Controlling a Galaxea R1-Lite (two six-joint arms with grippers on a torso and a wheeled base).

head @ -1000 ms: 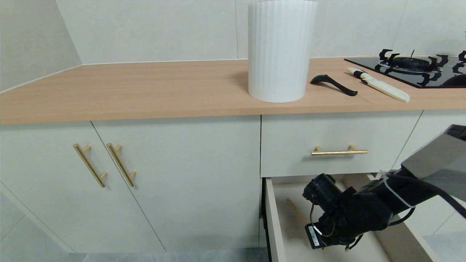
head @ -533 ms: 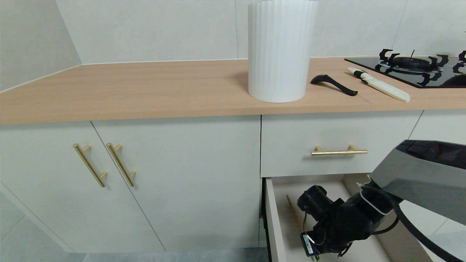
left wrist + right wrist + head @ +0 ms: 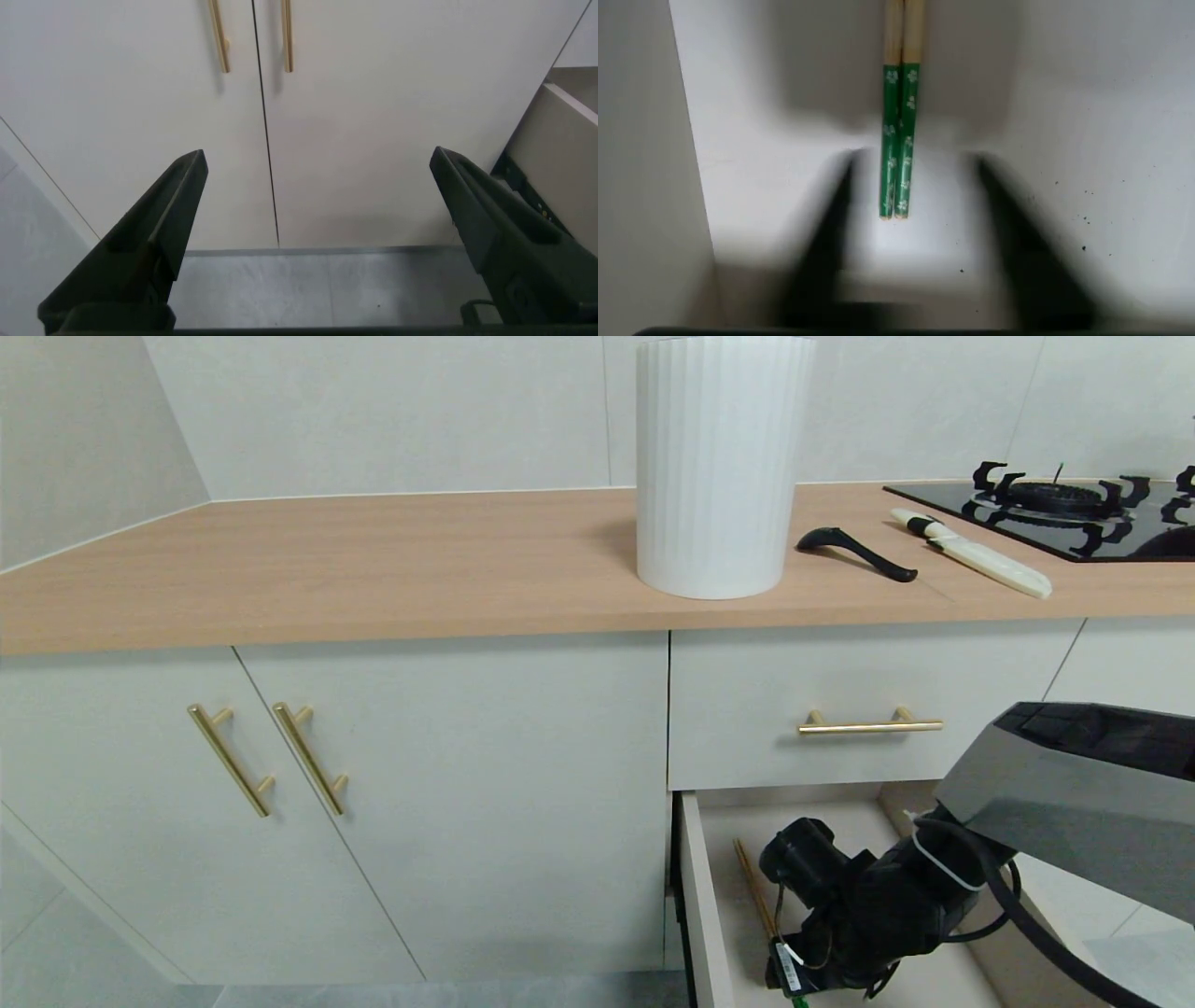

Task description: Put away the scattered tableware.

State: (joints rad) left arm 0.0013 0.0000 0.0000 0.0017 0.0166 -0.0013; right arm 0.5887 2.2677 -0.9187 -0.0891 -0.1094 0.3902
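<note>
A pair of wooden chopsticks (image 3: 898, 121) with green patterned ends lies on the floor of the open lower drawer (image 3: 702, 896); in the head view the chopsticks (image 3: 750, 885) rest near the drawer's left wall. My right gripper (image 3: 920, 247) hangs low inside the drawer, open, its fingers standing either side of the green ends without touching them. On the counter a black spoon (image 3: 854, 553) and a white knife (image 3: 976, 556) lie right of a tall white ribbed container (image 3: 715, 467). My left gripper (image 3: 322, 252) is open and holds nothing, facing the cabinet doors.
The wooden countertop (image 3: 327, 569) runs left of the container. A black gas hob (image 3: 1055, 513) sits at the far right. A shut drawer with a brass handle (image 3: 870, 726) is above the open one. Two cabinet doors with brass handles (image 3: 271, 761) stand at left.
My right arm has sunk lower and a little leftward into the open drawer. More of the chopsticks now shows on the drawer floor beside the wrist.
</note>
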